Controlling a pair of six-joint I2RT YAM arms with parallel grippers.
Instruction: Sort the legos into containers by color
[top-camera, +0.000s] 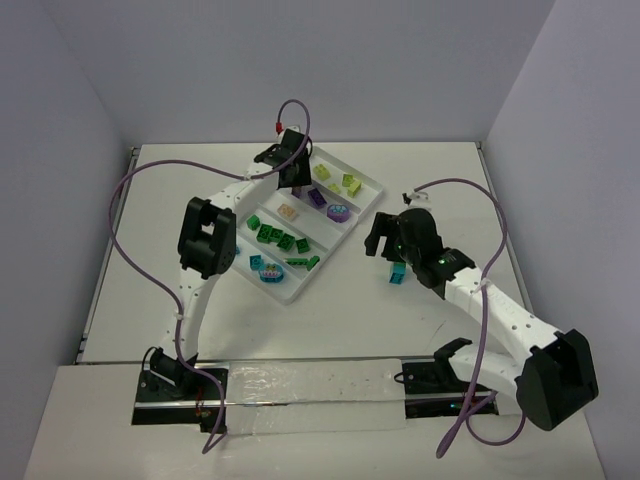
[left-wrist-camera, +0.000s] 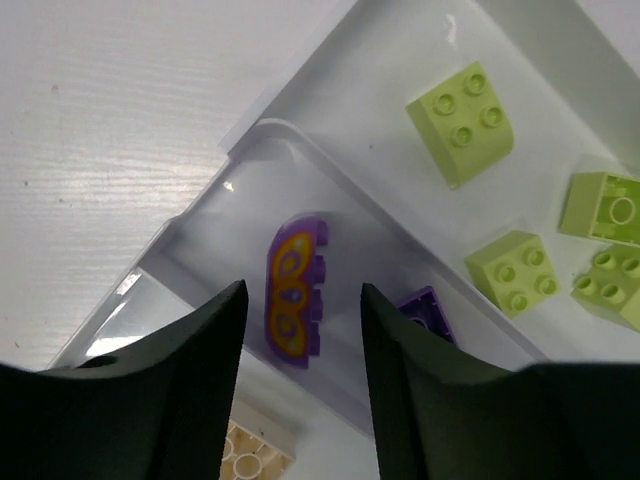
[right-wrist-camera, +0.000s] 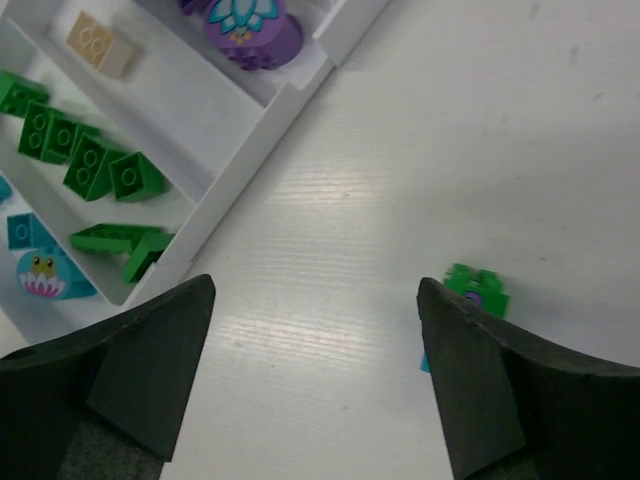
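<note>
Purple brick (left-wrist-camera: 293, 293) with orange-yellow ovals shows clearly only from left wrist; lies loose in a tray (left-wrist-camera: 330, 185) compartment under left gripper (left-wrist-camera: 302, 325), jaws parted, empty. Right gripper (right-wrist-camera: 315, 300) spread wide, empty; green-on-teal clump (right-wrist-camera: 475, 290) on table (right-wrist-camera: 450, 120) just beside it.

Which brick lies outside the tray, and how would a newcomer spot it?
On the white table, find the white tray at centre. Just right of it, by the right pincer, sits a small clump, green stacked on teal. It is the only lego on bare table; all others lie in the tray.
</note>
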